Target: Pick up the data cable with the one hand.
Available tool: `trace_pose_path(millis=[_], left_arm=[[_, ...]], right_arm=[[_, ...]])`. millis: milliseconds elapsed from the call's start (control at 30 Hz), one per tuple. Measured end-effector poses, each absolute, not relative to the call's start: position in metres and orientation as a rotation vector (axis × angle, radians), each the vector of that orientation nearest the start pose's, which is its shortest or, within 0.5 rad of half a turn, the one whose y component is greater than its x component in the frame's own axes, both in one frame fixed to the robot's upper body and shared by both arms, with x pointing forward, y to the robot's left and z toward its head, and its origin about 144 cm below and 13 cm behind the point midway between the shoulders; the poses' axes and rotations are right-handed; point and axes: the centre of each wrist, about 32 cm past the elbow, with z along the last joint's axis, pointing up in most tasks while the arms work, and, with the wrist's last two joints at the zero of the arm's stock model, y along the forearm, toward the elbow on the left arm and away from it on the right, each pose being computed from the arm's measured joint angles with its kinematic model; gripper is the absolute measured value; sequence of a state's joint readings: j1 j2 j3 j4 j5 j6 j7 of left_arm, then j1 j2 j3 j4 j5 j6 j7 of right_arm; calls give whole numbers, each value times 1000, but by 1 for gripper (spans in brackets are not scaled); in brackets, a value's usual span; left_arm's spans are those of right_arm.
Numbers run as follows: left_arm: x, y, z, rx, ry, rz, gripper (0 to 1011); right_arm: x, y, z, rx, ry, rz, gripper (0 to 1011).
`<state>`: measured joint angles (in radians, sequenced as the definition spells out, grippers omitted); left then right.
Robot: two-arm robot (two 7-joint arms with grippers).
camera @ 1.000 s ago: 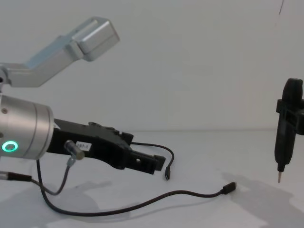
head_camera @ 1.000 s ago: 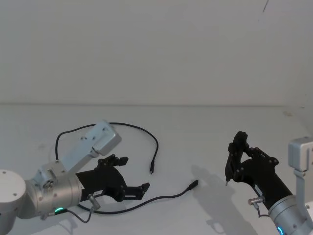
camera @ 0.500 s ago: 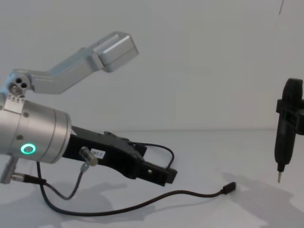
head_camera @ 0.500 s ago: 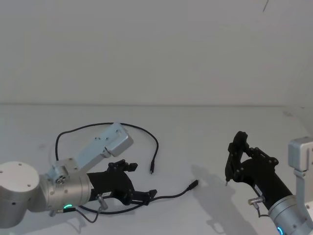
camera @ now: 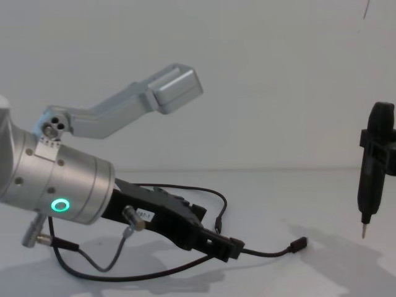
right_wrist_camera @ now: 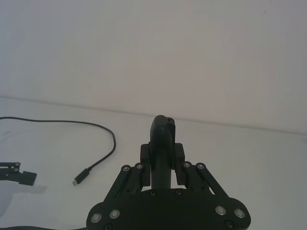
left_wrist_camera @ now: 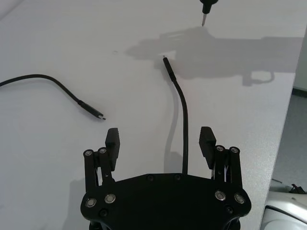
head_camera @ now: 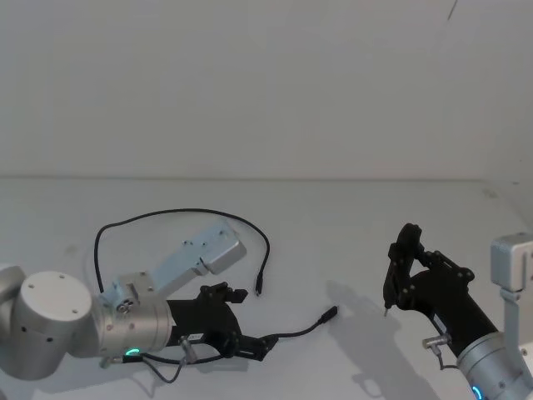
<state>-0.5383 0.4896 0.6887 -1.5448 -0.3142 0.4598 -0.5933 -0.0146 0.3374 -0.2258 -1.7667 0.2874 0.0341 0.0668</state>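
The left gripper point(left_wrist_camera: 160, 136) was held wide open, low over the counter point(left_wrist_camera: 57, 43), the data cable point(left_wrist_camera: 183, 103) straddled between its jaws, seemingly untouched; a pointed tool point(camera: 370, 185) was clamped in the right gripper point(right_wrist_camera: 162, 154).

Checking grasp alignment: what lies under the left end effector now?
The data cable lies on the table between the left end effector's open fingers, touching neither. The stretch beneath its body is covered.

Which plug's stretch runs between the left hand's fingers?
The thin black data cable's plug nearest the right hand; the other plug lies outside the left hand.
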Motion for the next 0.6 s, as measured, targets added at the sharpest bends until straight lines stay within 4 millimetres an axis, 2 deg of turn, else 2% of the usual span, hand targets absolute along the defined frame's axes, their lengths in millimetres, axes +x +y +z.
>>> trace_pose_path(millis=[400, 600], left_arm=[[545, 177, 1245, 530, -22, 469, 1001], [546, 174, 1244, 537, -22, 464, 885]], right_arm=[[443, -237, 1189, 26, -75, -1230, 279], [443, -237, 1189, 26, -75, -1229, 279]])
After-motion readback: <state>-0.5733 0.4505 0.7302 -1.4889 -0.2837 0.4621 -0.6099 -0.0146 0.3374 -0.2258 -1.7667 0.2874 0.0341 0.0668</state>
